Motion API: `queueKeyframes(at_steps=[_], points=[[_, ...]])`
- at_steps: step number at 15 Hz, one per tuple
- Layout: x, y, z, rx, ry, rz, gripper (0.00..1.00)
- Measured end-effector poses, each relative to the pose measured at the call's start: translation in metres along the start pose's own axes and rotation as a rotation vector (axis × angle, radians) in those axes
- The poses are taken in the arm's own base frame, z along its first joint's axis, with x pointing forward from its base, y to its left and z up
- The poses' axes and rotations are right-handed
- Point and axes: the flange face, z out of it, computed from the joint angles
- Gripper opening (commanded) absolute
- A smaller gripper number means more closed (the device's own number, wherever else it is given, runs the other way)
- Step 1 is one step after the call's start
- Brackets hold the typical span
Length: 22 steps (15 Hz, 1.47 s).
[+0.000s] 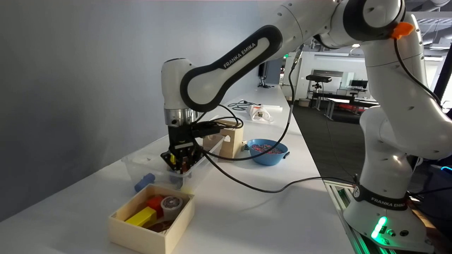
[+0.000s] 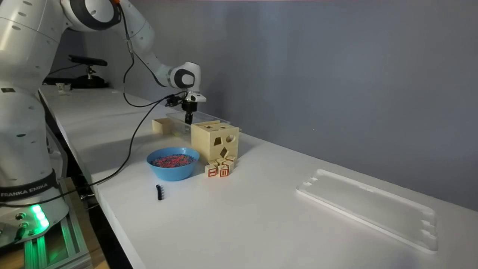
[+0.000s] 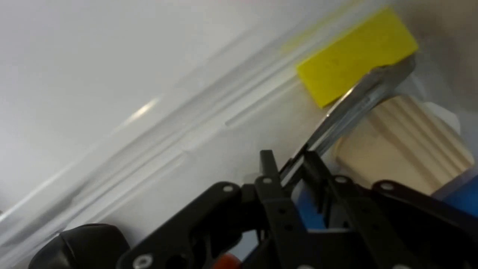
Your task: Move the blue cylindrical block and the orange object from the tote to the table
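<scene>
The translucent tote (image 1: 202,173) stands on the white table (image 1: 275,218). My gripper (image 1: 180,170) reaches down into it. In the wrist view its fingertips (image 3: 288,154) are a small gap apart, with a shiny metal strip (image 3: 347,108) running between them; I cannot tell whether they grip it. Blue shows between the fingers (image 3: 310,211) and at the right edge (image 3: 463,196). A blue, roughly cylindrical piece (image 1: 144,182) shows at the tote's near corner, perhaps the blue cylindrical block. An orange-red patch (image 3: 226,261) is mostly hidden by my linkage; it may be the orange object.
A yellow block (image 3: 358,56) and a wooden block (image 3: 405,145) lie in the tote. A small wooden box (image 1: 136,233) stands beside it. A wooden shape box (image 2: 214,144), blue bowl (image 2: 173,172), letter blocks (image 2: 223,170) and pale lid (image 2: 369,205) are on the table.
</scene>
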Motion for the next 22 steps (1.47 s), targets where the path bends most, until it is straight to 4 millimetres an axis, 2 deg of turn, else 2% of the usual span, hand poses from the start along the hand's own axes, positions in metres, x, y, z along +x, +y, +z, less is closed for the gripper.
queueKeyframes(at_steps=[4, 10, 13, 16, 22], points=[[0.003, -0.003, -0.023, 0.035, 0.03, 0.025, 0.01], [-0.004, -0.002, -0.1, 0.151, 0.11, 0.028, 0.01], [-0.008, 0.001, -0.124, 0.196, 0.141, 0.063, 0.01], [-0.009, 0.005, -0.126, 0.286, 0.191, 0.169, 0.01], [-0.016, 0.019, -0.087, 0.392, 0.229, 0.314, 0.01]])
